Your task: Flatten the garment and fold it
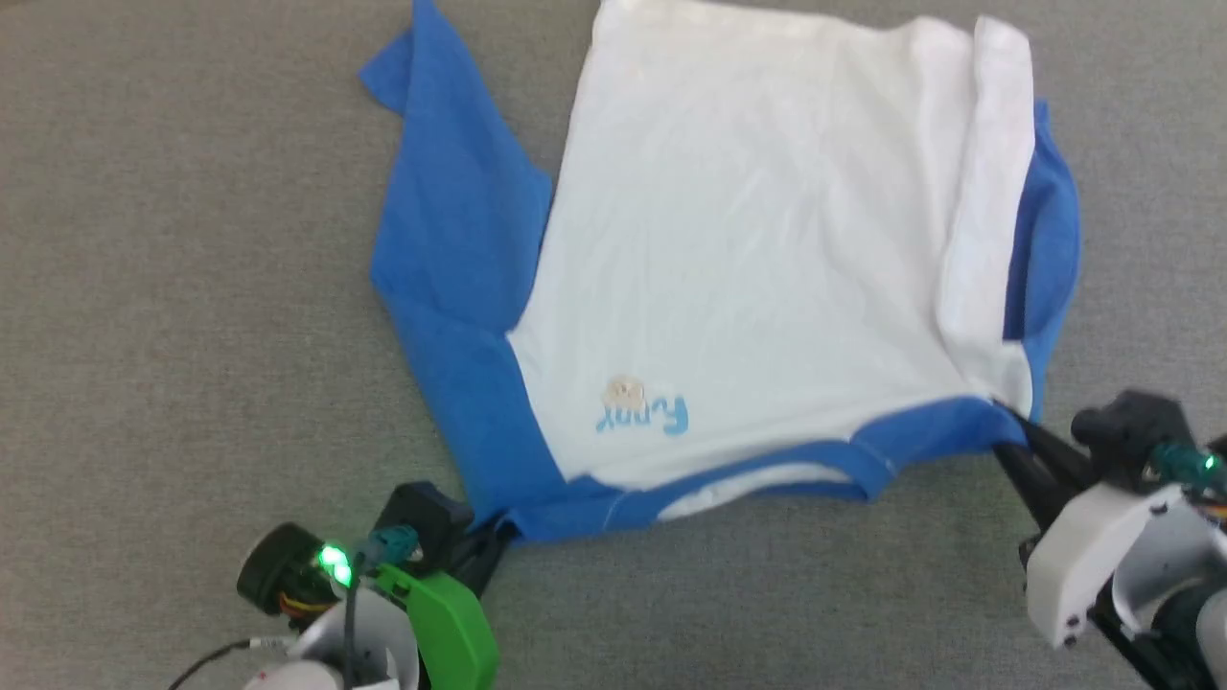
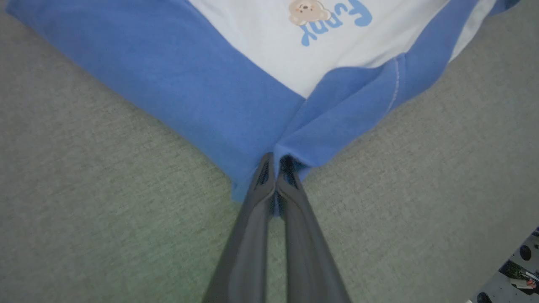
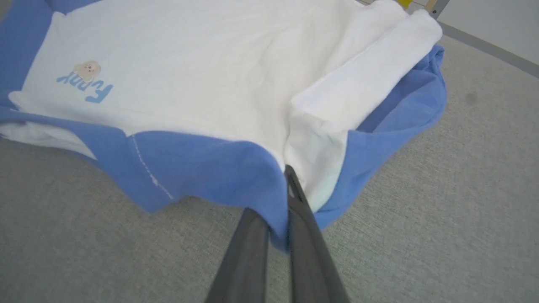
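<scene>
Two claws pinch the T-shirt: left gripper clamps one blue shoulder corner, right gripper the other. Shirt lies ahead of both on grey surface. Flattening step; side beyond right claw doubled over, so next likely needs an outward tug.

garment is soft matt cloth, a bit creased; bench under it looks like rough woven fabric; left claw at its edge, smooth matt plastic
</scene>
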Motion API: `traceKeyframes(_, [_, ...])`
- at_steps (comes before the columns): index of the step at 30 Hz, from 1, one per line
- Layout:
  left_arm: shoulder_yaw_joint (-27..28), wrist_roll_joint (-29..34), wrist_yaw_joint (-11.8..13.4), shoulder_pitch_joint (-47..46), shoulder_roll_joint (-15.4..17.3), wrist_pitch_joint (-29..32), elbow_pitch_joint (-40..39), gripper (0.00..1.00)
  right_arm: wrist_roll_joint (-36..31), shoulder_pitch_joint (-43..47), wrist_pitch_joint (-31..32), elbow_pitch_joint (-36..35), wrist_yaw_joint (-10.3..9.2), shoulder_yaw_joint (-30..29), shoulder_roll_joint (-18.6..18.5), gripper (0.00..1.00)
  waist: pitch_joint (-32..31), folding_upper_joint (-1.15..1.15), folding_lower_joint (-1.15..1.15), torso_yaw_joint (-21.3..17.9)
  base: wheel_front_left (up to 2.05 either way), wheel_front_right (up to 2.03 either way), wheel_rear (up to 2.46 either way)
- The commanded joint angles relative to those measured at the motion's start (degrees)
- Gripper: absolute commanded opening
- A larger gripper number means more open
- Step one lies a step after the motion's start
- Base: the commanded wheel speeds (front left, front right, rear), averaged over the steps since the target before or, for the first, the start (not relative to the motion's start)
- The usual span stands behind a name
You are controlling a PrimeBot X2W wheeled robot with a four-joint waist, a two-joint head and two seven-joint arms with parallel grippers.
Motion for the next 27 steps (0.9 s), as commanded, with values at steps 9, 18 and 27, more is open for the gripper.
traceKeyframes(9, [-2.2, -4.11, 1.25, 5.67, 1.04, 5.73, -1.37, 0.0, -1.93, 9.87, -0.58, 1.63, -0.11, -0.81, 1.11, 0.0, -4.77, 0.0, 0.01, 0.42, 0.0, 0.0, 0.0])
traceKeyframes(18, [-2.98, -5.92, 1.92, 8.17, -1.51, 4.01, 2.76, 0.0, -2.75, 12.64, -1.39, 3.42, -0.11, -1.35, 2.32, 0.0, -5.9, 0.0, 0.01, -0.33, 0.0, 0.0, 0.0])
traceKeyframes(27, [-3.5, -4.09, 0.59, 5.91, -5.36, -2.0, 9.85, 1.0, -4.07, 10.87, -3.32, 6.63, -0.11, 0.81, 3.93, 1.0, -6.58, 0.0, 0.01, -0.31, 0.0, 0.0, 0.0])
